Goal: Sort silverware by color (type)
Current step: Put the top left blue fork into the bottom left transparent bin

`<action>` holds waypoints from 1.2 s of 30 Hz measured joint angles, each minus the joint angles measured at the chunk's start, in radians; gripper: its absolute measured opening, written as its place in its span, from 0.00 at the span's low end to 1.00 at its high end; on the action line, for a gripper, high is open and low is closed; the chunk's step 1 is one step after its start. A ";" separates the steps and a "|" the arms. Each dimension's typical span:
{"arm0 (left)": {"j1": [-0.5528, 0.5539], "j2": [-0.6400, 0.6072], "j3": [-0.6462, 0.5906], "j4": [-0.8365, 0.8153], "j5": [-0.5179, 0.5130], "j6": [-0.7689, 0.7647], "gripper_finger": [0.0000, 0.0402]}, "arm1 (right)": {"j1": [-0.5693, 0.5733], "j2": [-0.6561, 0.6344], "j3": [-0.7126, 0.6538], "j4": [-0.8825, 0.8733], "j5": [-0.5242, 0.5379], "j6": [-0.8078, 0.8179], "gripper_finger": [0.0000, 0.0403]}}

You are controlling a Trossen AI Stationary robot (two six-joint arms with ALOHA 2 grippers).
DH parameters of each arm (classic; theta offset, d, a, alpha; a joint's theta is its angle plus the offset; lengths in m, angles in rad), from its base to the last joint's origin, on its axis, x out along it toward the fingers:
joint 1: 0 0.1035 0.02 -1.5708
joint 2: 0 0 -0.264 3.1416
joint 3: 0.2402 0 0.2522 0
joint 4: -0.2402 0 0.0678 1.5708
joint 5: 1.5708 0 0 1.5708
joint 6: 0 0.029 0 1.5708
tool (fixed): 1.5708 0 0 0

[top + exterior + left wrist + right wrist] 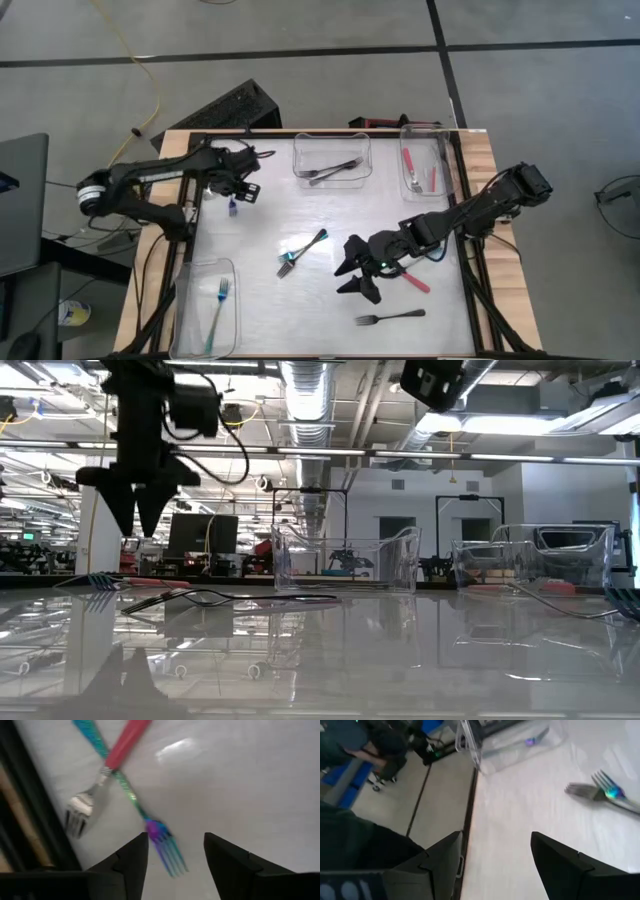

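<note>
The right claw (358, 272) hangs above mid-tabletop (300, 210), its arm stretched in from the right edge, fingers spread wide and empty; a red-handled fork (412, 277) lies just behind it, a dark fork (390, 318) near its tips. The left claw (236, 188) moves by the far-left edge, open and empty, over a crossed red fork (107, 762) and teal fork (132, 802).

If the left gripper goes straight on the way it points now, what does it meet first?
Probably the teal fork: its tines lie between the open fingers of the left gripper, though depth is unclear.
</note>
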 joint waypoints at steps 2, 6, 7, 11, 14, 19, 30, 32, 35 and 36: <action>0.030 0.034 -0.004 0.001 0.002 0.012 0.47 | 0.005 0.000 0.000 -0.027 0.000 0.000 0.66; 0.092 0.066 -0.055 0.038 0.028 0.015 0.48 | 0.012 0.000 0.000 -0.050 0.000 0.000 0.66; 0.109 0.067 -0.078 0.047 0.037 0.013 0.48 | 0.014 0.000 0.000 -0.058 0.000 0.000 0.66; 0.165 0.066 -0.168 0.112 0.053 0.003 0.48 | 0.019 0.000 0.000 -0.086 -0.019 0.000 0.66; 0.188 0.066 -0.212 0.198 0.070 0.004 0.48 | 0.017 0.000 0.000 -0.093 -0.023 0.000 0.66; 0.193 0.066 -0.248 0.333 0.066 -0.030 0.48 | -0.001 0.000 0.000 -0.097 -0.059 -0.001 0.66; 0.226 0.057 -0.331 0.394 0.049 -0.087 0.36 | -0.006 -0.001 0.000 -0.102 -0.077 0.024 0.66; 0.225 0.056 -0.336 0.385 0.049 -0.087 0.28 | -0.006 -0.001 0.000 -0.101 -0.077 0.027 0.66; 0.218 0.056 -0.338 0.382 0.041 -0.082 0.14 | -0.005 -0.001 0.000 -0.100 -0.077 0.035 0.66; 0.216 0.056 -0.338 0.381 0.039 -0.082 0.09 | -0.004 -0.001 0.000 -0.098 -0.077 0.037 0.66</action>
